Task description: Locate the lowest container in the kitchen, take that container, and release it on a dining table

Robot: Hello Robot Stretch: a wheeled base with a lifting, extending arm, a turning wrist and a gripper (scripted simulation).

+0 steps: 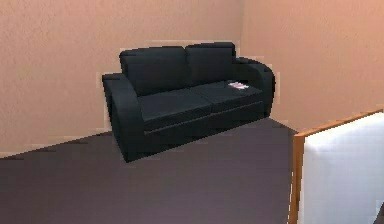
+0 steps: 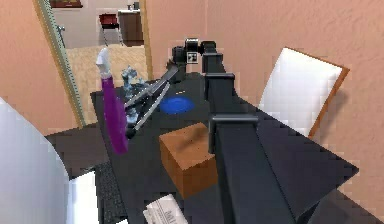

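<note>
at the dark table's [image 2: 290, 150] left edge rises a purple spray bottle [image 2: 115, 115], with the gripper [image 2: 140, 102] close by it above the table; we cannot tell whether it holds anything. a brown box [image 2: 188, 160] and blue disc [image 2: 177, 105] lie on the table.

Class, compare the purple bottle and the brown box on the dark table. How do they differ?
The bottle is purple; the box is brown. The bottle is tall and slim; the box is low and blocky. The bottle's top rises well above the box. Both stand upright on the table.
</note>
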